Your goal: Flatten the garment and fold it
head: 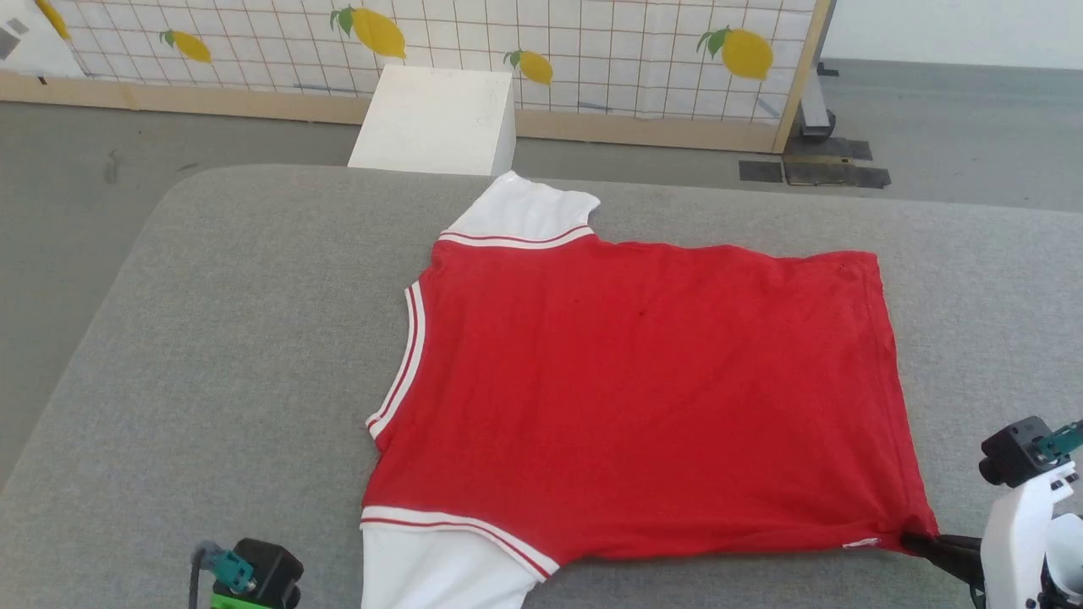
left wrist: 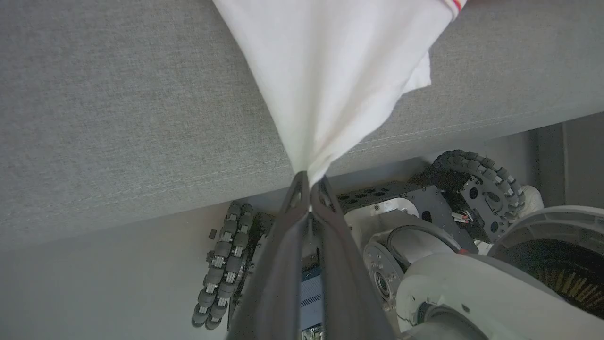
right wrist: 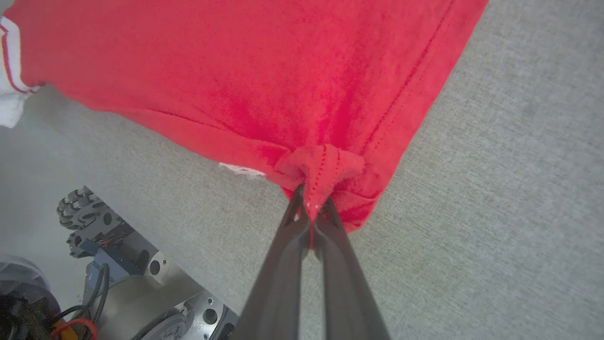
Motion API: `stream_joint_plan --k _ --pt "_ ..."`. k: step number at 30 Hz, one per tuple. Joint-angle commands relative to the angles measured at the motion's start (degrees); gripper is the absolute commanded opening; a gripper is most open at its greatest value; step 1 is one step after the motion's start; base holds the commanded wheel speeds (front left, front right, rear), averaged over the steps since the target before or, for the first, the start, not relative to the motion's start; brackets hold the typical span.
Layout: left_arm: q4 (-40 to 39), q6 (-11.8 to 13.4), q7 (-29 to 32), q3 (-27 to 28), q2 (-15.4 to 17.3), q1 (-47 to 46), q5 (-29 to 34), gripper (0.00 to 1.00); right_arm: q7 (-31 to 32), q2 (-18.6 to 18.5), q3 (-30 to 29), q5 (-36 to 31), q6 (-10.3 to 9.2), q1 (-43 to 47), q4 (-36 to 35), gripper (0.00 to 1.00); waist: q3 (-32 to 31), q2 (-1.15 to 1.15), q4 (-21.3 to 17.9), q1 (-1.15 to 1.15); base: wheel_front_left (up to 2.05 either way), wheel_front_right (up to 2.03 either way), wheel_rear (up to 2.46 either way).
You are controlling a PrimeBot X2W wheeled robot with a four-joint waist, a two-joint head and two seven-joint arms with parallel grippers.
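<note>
The garment (head: 626,381), a red T-shirt with white short sleeves, lies spread flat on the grey cushion (head: 237,338), collar to the left and hem to the right. My left gripper (left wrist: 309,182) is shut on the tip of the near white sleeve (left wrist: 330,75), which is pulled taut over the cushion's front edge. My right gripper (right wrist: 311,200) is shut on the bunched red hem corner (right wrist: 321,165). In the head view that corner sits at the lower right, where the right gripper (head: 918,541) pinches it. The left wrist's camera block (head: 254,575) shows at the bottom left.
A white box (head: 440,118) stands on the floor beyond the cushion, before a lemon-patterned tiled panel (head: 474,42). The robot's wheeled base (left wrist: 424,245) is below the cushion's front edge. Bare grey cushion lies left of the garment and right of the hem.
</note>
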Motion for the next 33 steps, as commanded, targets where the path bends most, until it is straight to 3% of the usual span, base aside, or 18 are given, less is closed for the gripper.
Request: stream_joint_plan --k 1,6,18,25,33 --pt "-0.2 0.3 -1.0 0.4 0.5 0.6 0.2 0.00 0.0 -0.4 -1.1 0.5 -0.08 1.1 -0.7 0.00 0.0 0.00 -0.4 0.01 0.00 0.00 0.00" --pt "-0.3 0.3 -4.7 3.2 -1.4 -2.6 1.9 0.00 -1.0 0.0 -5.2 1.6 -0.08 2.3 -2.1 0.00 0.9 0.00 -1.1 0.01 0.00 0.00 0.00" --pt "3.3 0.3 -10.2 9.6 -9.5 -18.9 6.6 0.00 0.5 2.5 -15.0 1.1 -0.08 -1.9 -5.3 0.00 7.3 0.00 -2.8 0.01 0.00 0.00 0.00" --pt "9.8 -0.5 -10.3 9.6 -13.1 -27.8 10.0 0.00 3.7 5.0 -17.9 -4.2 -0.08 -6.2 -3.9 0.00 12.1 0.00 -3.6 0.01 0.00 0.00 0.00" --pt "20.3 -3.2 -8.0 6.8 -16.2 -34.8 12.4 0.00 8.3 8.5 -19.6 -10.4 -0.08 -10.6 -0.7 0.00 17.2 0.00 -4.0 0.01 0.00 0.00 0.00"
